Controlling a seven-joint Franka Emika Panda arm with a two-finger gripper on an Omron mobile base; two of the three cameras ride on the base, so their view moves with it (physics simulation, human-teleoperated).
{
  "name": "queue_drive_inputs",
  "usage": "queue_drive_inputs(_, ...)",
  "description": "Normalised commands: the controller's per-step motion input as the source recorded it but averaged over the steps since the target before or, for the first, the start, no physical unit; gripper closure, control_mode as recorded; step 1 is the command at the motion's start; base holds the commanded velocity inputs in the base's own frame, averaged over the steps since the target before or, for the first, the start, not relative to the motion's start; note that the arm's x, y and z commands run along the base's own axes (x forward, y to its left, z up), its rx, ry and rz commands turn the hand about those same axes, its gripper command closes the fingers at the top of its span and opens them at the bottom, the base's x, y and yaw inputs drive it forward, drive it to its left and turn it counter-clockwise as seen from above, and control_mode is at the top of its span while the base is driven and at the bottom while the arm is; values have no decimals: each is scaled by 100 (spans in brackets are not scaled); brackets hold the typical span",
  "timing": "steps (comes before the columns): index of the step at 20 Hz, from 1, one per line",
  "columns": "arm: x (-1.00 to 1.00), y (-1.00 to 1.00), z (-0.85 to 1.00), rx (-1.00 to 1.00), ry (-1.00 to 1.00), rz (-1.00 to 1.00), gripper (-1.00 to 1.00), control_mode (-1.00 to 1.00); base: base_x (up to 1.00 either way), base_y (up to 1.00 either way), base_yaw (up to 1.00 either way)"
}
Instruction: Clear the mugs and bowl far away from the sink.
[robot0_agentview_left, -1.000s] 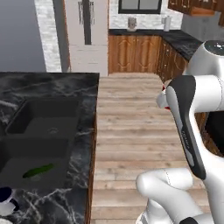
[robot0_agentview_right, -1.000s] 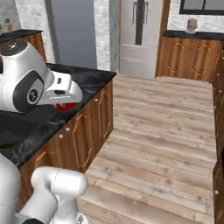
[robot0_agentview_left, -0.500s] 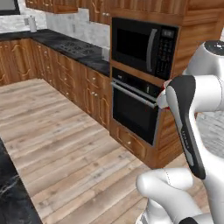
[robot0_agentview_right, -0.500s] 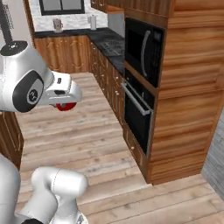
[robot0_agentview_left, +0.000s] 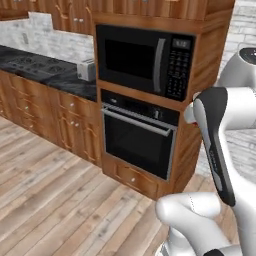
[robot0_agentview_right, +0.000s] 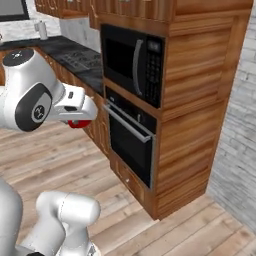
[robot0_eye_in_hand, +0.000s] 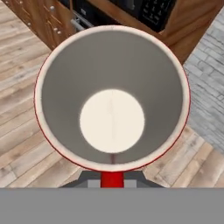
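A glossy red mug (robot0_eye_in_hand: 112, 118) with a pale inside sits mouth-on in front of the hand camera. Its red handle runs down between the fingers of my gripper (robot0_eye_in_hand: 112, 179), which is shut on it. From the right base view the red mug (robot0_agentview_right: 79, 123) peeks out under the white hand, and the gripper (robot0_agentview_right: 82, 117) is held at chest height in front of a wooden oven cabinet. The sink and the bowl are out of view.
A black wall oven (robot0_agentview_left: 140, 142) with a microwave (robot0_agentview_left: 145, 60) above it stands straight ahead in a tall wooden cabinet. A dark counter (robot0_agentview_left: 35, 70) with a toaster (robot0_agentview_left: 86, 70) runs off to the left. A grey brick wall (robot0_agentview_right: 235, 125) stands right; wooden floor lies below.
The base has turned and driven, so both base views swung from the dark counter with the sink to the oven cabinet. The red mug stays in the shut gripper, and the arm's pose is unchanged.
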Motion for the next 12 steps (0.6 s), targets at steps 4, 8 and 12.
queue_drive_inputs(4,0,0,0,0,0,0,100,100,100,100,-7)
queue_drive_inputs(8,0,0,0,0,0,0,100,100,100,100,-2)
queue_drive_inputs(12,0,0,0,0,0,0,100,100,100,100,0)
